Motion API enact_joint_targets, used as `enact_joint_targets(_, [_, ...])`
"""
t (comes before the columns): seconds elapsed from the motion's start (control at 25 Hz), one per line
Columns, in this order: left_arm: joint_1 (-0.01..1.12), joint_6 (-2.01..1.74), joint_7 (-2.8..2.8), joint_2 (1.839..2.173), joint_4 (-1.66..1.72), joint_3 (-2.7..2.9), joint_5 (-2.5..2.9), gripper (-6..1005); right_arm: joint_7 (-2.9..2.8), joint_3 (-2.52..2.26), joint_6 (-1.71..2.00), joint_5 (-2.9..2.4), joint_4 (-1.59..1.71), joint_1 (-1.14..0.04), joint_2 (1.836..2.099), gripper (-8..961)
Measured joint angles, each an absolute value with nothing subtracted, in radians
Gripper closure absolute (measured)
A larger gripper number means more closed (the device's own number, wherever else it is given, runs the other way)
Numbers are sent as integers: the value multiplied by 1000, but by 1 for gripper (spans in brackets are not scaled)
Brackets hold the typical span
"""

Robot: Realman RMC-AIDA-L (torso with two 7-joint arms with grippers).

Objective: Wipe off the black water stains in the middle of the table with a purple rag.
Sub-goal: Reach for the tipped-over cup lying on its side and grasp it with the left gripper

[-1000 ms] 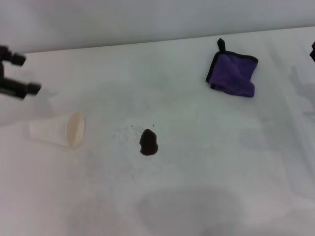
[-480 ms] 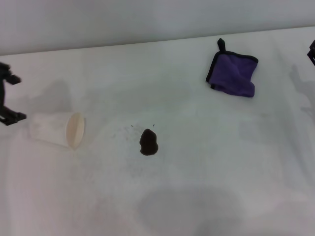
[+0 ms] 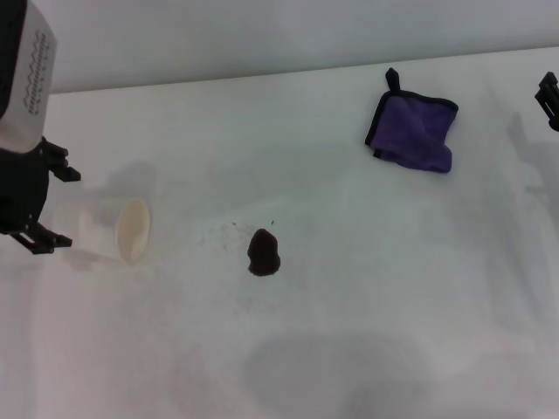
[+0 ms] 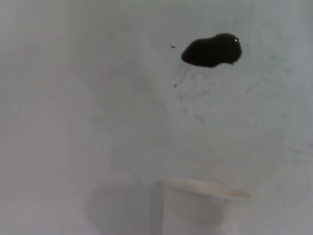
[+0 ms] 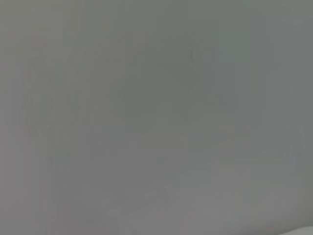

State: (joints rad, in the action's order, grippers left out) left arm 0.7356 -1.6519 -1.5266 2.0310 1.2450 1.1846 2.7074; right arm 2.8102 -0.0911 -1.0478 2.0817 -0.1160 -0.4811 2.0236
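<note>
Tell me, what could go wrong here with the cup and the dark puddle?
The left gripper sits right at the tipped-over white paper cup, so it might nudge the cup rolling toward the small black water stain. The square purple rag lies far from the stain on the white table, untouched, so the puddle could get smeared before wiping. The right gripper is barely in view.

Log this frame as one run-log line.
left gripper: at base of tipped paper cup | right gripper: at table's right edge | purple rag: untouched, far right | black water stains: unwiped, table centre
</note>
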Motion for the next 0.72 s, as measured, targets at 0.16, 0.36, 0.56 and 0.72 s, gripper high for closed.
enact_joint_targets(0.16, [733,-1632,-1492,2030,1226,1187,2711,127,2810,-90,-1045,2082,-117,-482,2023,83])
enact_joint_targets(0.36, [730,-1571,-1454,2037,1161,1188,2708,127,2810,-90,-1038,2082,-125,-483,2023,83])
enact_joint_targets(0.56, [736,-1506,-1427,2054,1092,1189,2715,127,2810,-90,-1030,2082,-127,-485,2023,84])
enact_joint_targets(0.72, [734,-1451,-1416,2059,1057,1189,2713,126,2810,-90,-1013,2081,-128,-489,2023,84])
